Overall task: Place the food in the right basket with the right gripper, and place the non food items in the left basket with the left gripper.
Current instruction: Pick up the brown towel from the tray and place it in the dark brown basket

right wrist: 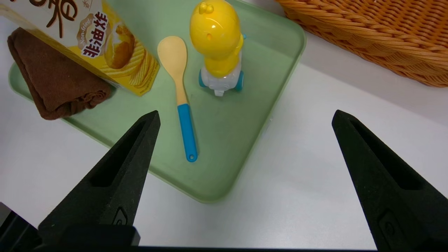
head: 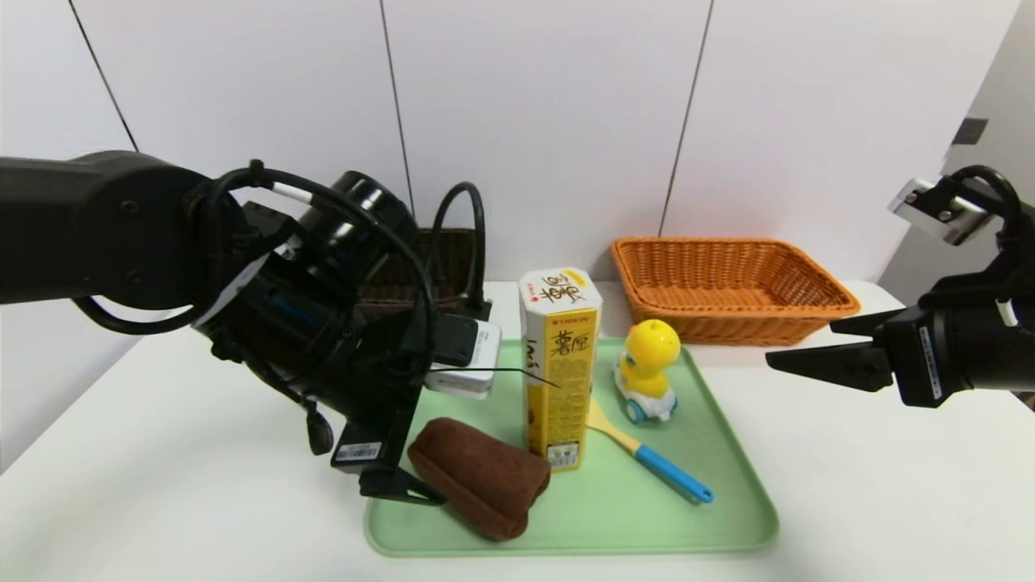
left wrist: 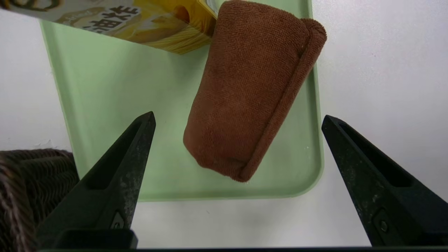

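Observation:
The food, a tall yellow-and-white snack carton [head: 559, 364], stands upright mid-tray. In front of it on the left lies the rolled brown towel [head: 479, 477] [left wrist: 252, 87]. A blue-handled spatula [head: 655, 465] [right wrist: 182, 98] and a yellow duck toy [head: 647, 368] [right wrist: 218, 45] sit to the carton's right. My left gripper [head: 416, 485] [left wrist: 238, 119] hangs open just left of the towel's end, touching nothing. My right gripper [head: 800, 343] [right wrist: 245, 112] is open and empty above the table, right of the tray. The orange right basket [head: 732, 287] is at the back right. My left arm mostly hides the dark brown left basket [head: 453, 267].
All the items rest on a pale green tray [head: 711, 517] on a white table. A white wall runs close behind the baskets. The dark basket's rim [left wrist: 31, 175] lies close beside my left gripper.

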### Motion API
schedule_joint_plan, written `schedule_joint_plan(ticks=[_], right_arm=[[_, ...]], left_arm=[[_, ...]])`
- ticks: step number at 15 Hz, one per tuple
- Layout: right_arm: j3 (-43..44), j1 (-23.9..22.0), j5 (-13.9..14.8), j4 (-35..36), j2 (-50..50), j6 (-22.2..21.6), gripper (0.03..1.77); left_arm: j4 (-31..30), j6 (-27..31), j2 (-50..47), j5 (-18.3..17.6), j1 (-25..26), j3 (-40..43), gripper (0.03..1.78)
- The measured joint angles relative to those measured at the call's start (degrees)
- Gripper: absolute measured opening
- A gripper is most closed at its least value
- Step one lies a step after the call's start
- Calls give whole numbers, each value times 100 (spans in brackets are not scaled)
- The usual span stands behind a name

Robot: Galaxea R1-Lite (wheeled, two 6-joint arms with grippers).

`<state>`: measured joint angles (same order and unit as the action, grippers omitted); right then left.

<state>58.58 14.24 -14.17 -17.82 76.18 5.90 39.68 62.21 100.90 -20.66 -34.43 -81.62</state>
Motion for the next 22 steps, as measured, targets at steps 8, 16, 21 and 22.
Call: schedule_joint_plan(ticks=[8, 16, 21, 22], right_arm=[[-34, -46, 2, 0, -13, -67, 170], [-87, -62, -7, 0, -79, -102, 170], [-105, -68, -7, 0, -118, -108, 170], [-117, -68, -7, 0, -127, -111, 170]], left_arm=[[-55, 35, 707, -6, -283, -55, 169], [-63, 24, 987, -94, -283, -16, 169], [-71, 22, 963, -94, -283, -2, 99], [-62, 22, 930, -94, -283, 6, 89]])
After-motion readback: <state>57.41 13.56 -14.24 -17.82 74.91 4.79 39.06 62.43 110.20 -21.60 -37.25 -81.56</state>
